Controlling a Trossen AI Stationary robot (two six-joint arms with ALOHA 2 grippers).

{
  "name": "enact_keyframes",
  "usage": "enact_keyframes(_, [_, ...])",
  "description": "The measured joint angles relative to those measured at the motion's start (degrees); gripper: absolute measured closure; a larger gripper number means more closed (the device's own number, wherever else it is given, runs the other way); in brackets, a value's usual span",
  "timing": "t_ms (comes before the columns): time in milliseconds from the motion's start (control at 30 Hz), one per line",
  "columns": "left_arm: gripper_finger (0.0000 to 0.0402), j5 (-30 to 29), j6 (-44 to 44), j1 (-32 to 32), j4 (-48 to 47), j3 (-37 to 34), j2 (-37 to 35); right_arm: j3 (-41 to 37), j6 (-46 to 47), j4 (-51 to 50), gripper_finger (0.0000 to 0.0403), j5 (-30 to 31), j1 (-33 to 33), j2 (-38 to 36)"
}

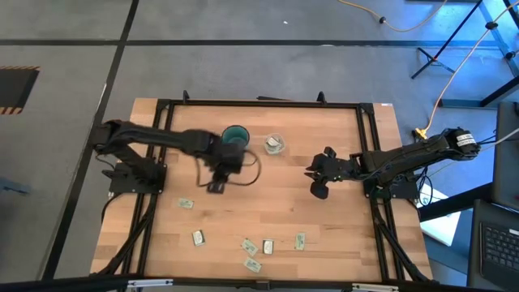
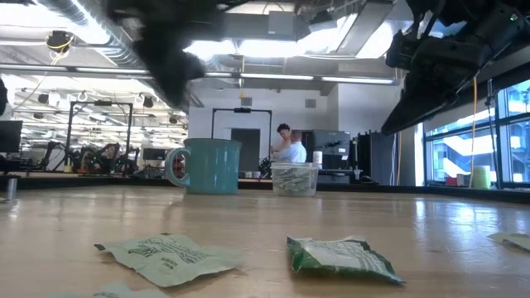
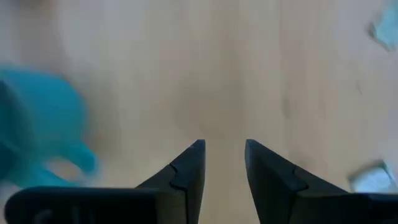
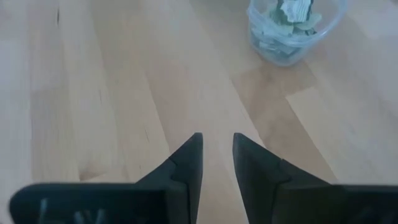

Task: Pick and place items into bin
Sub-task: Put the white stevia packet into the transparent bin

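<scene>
Several pale green and silvery packets lie flat on the wooden table near its near edge [image 1: 247, 245] [image 1: 186, 203] [image 2: 170, 257] [image 2: 339, 255]. The clear cup [image 1: 274, 144] [image 4: 295, 28] stands upright toward the far side with packets inside it. Beside it stands the teal mug [image 1: 235, 135] [image 2: 207, 165]. My left gripper [image 1: 216, 186] [image 3: 224, 149] hovers over bare wood just near of the mug, open and empty. My right gripper [image 1: 315, 180] [image 4: 217, 143] hovers to the right of the cup, open by a narrow gap and empty.
A black frame [image 1: 259, 104] runs round the table's edges. Bare wood lies between the two grippers in the table's middle. In the left wrist view two packets [image 3: 385, 28] [image 3: 373, 177] show off to one side. A person stands in the room far behind the table [image 2: 288, 145].
</scene>
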Motion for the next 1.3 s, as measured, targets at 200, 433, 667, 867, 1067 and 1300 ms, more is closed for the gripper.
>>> enact_keyframes(200, [0.0300, -3.9, -13.5, -9.2, 4.2, -14.4, -9.0, 0.0, 0.0, 0.0, 0.0311, 0.0, 0.0, 0.0])
enact_keyframes(433, [0.0320, -7.1, -28.3, -19.0, 7.1, -24.9, -14.0, 0.0, -0.1, 0.9, 0.0311, 0.0, 0.0, 0.0])
enact_keyframes(667, [0.0326, -7.9, -40.1, -26.8, 8.9, -32.3, -14.0, 0.0, -0.2, 1.3, 0.0311, 0.0, 0.0, 0.0])
enact_keyframes(867, [0.0327, -8.0, -44.8, -29.9, 13.0, -35.7, -13.9, 0.0, -0.2, 1.3, 0.0311, 0.0, 0.0, 0.0])
enact_keyframes(1067, [0.0327, -8.8, -44.7, -30.3, 16.3, -37.5, -14.0, 0.0, -0.2, 1.3, 0.0311, 0.0, 0.0, 0.0])
enact_keyframes(1300, [0.0331, -8.6, -44.7, -30.3, 17.7, -39.8, -14.1, 0.0, -0.2, 1.3, 0.0311, 0.0, 0.0, 0.0])
